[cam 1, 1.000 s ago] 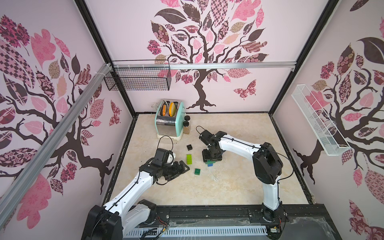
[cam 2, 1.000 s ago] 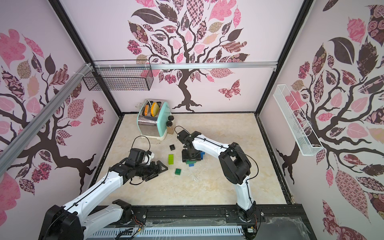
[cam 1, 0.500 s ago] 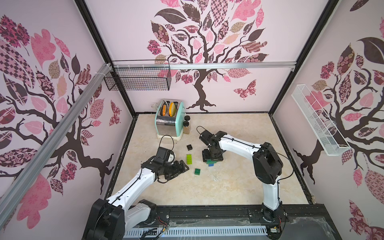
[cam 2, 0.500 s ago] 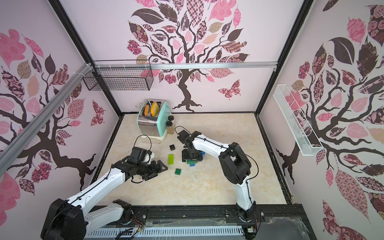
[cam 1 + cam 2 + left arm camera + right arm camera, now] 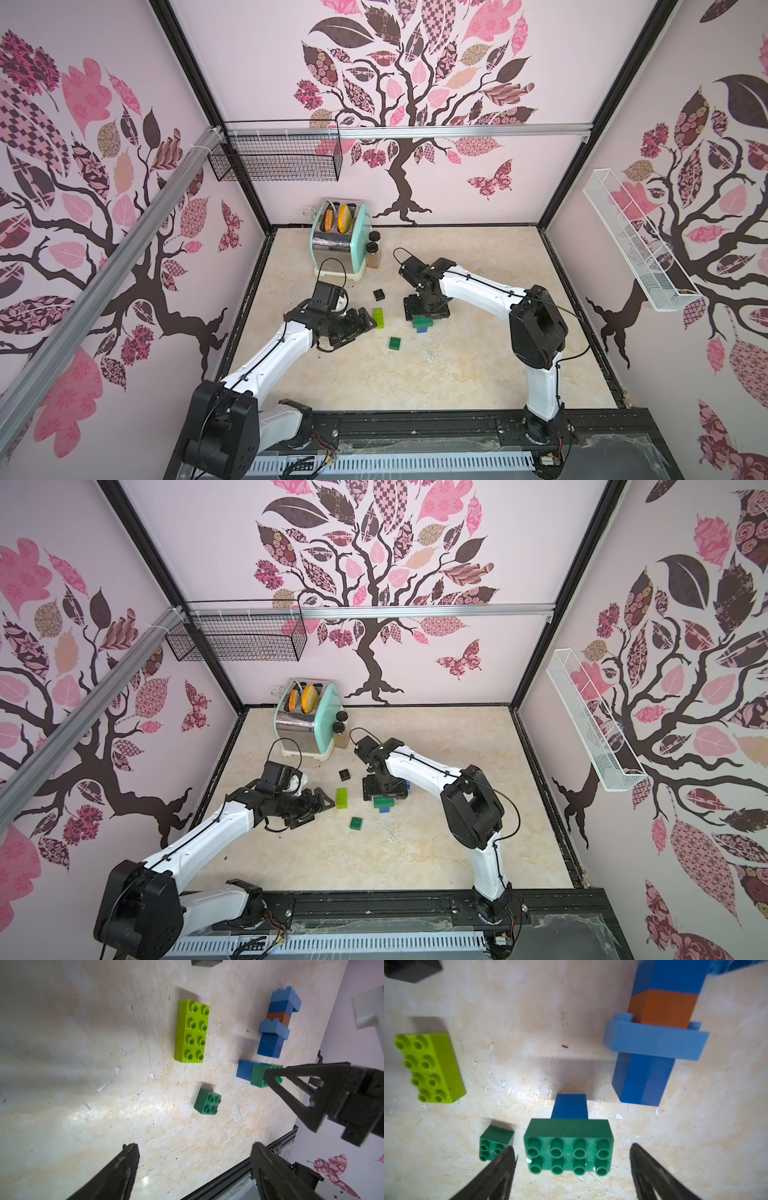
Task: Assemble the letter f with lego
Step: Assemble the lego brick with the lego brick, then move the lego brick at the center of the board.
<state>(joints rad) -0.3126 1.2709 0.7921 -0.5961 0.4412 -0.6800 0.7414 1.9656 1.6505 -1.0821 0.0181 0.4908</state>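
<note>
Table (image 5: 457, 374), bricks gathered left of its centre.
Right gripper (image 5: 572, 1147): jaws have just spread and now stand wide, touching nothing.
Left gripper (image 5: 193, 1145): open and empty, near the lime oblong brick (image 5: 192, 1030), which lies loose.
Blue column (image 5: 648, 1076): lying flat, with a light blue crossbar (image 5: 656, 1045); probably the letter's stem.
Dark green oblong brick (image 5: 569, 1132): just released between the right jaws, studs up on a blue square brick (image 5: 569, 1105). It stands just beside the column's foot, unjoined. Joining likely comes next.
Small dark green brick (image 5: 207, 1101) and black brick (image 5: 378, 295): loose.
</note>
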